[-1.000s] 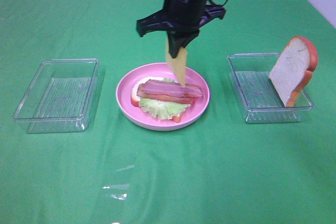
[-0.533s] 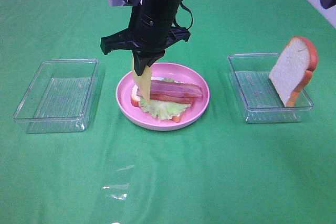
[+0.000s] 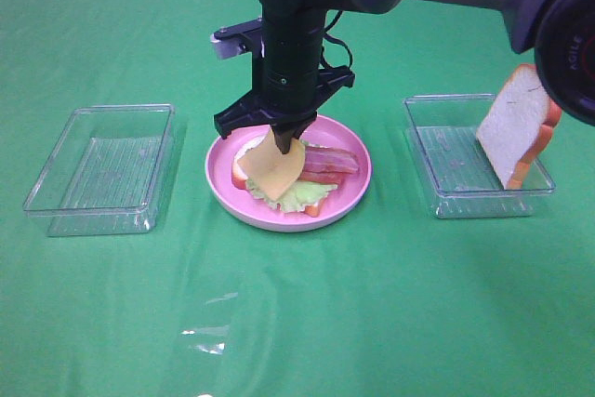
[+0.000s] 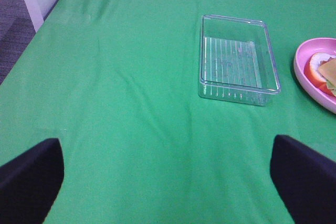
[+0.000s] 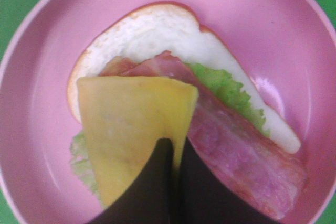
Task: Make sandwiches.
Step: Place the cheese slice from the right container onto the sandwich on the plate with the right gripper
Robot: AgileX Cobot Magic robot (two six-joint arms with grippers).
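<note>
While the right gripper (image 3: 284, 139) hangs over the pink plate (image 3: 225, 194), its jaws are pressed together on one edge of the cheese slice (image 3: 276, 165). The slice hangs tilted from the fingertips, and its lower part lies over the left end of the bacon strips (image 3: 330, 165) and the lettuce (image 3: 296, 197). In the right wrist view the dark fingers (image 5: 157, 187) meet at the slice's near edge, and the yellow cheese (image 5: 128, 129) covers part of the bacon (image 5: 236, 153), the lettuce (image 5: 223, 85) and the lower bread slice (image 5: 157, 32) beneath them.

The half-built sandwich (image 3: 311, 178) rests in the plate, which sits near the middle of the green tablecloth (image 3: 297, 323). Bread is at the bottom, then lettuce, then bacon.

The second bread slice (image 3: 519, 123) stands tilted on its edge in the clear tray (image 3: 446, 194) toward the cloth's right edge, leaning against the tray's right wall. Another clear tray (image 3: 102, 169) lies toward the cloth's left edge, well apart from the plate.

The left gripper (image 4: 168, 179) is off to the left side of the cloth. In the left wrist view its two dark fingertips (image 4: 31, 174) stand wide apart with only green cloth between them. That view also shows the left tray (image 4: 237, 60) and the rim of the plate (image 4: 304, 74).
</note>
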